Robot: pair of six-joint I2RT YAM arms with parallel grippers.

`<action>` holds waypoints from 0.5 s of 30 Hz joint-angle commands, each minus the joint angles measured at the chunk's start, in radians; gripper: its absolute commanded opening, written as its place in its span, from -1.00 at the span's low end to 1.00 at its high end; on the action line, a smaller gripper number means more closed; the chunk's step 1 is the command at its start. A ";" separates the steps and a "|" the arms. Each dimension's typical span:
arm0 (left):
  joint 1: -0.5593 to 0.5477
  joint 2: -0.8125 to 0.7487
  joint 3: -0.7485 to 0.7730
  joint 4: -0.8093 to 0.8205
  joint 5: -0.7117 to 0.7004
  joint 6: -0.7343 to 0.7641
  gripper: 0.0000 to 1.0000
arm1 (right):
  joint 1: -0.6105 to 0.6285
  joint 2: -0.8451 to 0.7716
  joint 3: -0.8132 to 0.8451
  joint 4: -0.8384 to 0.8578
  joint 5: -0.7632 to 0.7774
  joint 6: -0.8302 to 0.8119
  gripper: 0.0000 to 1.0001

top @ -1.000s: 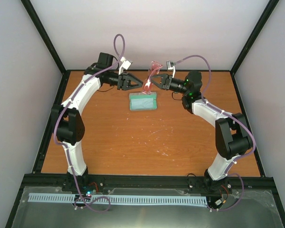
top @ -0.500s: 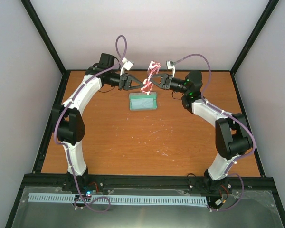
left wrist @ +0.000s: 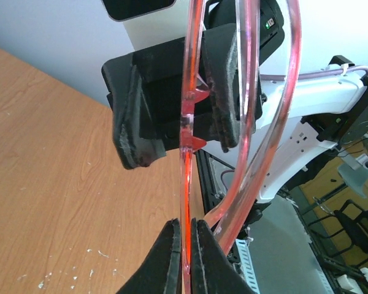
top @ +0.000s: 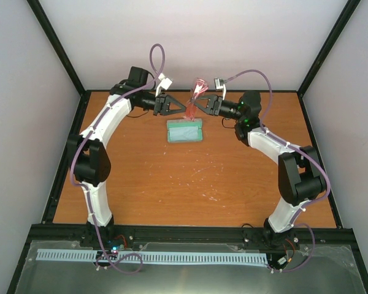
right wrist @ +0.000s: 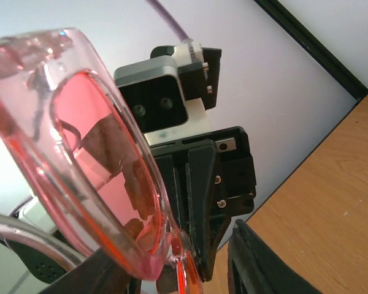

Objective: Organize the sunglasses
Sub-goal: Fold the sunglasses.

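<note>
Sunglasses midair, in left gripper, between right gripper's parted jaws

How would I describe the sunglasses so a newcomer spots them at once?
At the far middle of the wooden table lies a teal case with grey lining. The sunglasses are up in the air close by it, pinched by the left gripper. They are the only red-pink, see-through thing there.
</note>
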 commanded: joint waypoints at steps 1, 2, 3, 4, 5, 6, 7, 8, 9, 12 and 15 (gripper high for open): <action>0.004 0.009 0.086 -0.096 0.028 0.134 -0.99 | -0.001 0.004 0.002 -0.059 0.017 -0.008 -0.26; 0.009 0.014 0.097 -0.151 0.019 0.172 -0.98 | -0.001 0.003 -0.004 -0.065 0.018 -0.014 -0.26; 0.013 0.019 0.109 -0.194 0.011 0.210 -0.98 | -0.002 -0.002 -0.011 -0.074 0.020 -0.020 -0.25; 0.018 0.024 0.121 -0.230 0.002 0.240 -0.98 | -0.003 -0.004 -0.015 -0.086 0.020 -0.026 -0.22; 0.024 0.028 0.130 -0.265 -0.005 0.269 -0.98 | -0.004 -0.007 -0.019 -0.110 0.019 -0.035 -0.15; 0.030 0.032 0.140 -0.297 -0.012 0.296 -0.98 | -0.005 -0.011 -0.025 -0.125 0.016 -0.044 -0.10; 0.037 0.037 0.150 -0.328 -0.021 0.324 -0.98 | -0.006 -0.019 -0.034 -0.142 0.015 -0.054 -0.08; 0.043 0.042 0.167 -0.363 -0.030 0.354 -0.98 | -0.009 -0.026 -0.043 -0.164 0.012 -0.068 -0.07; 0.049 0.048 0.180 -0.400 -0.043 0.389 -0.98 | -0.013 -0.037 -0.055 -0.190 0.010 -0.084 -0.07; 0.061 0.071 0.218 -0.507 -0.095 0.481 -0.98 | -0.031 -0.076 -0.092 -0.287 0.000 -0.147 -0.07; 0.071 0.048 0.189 -0.509 -0.148 0.521 -0.99 | -0.050 -0.109 -0.105 -0.419 -0.006 -0.234 -0.06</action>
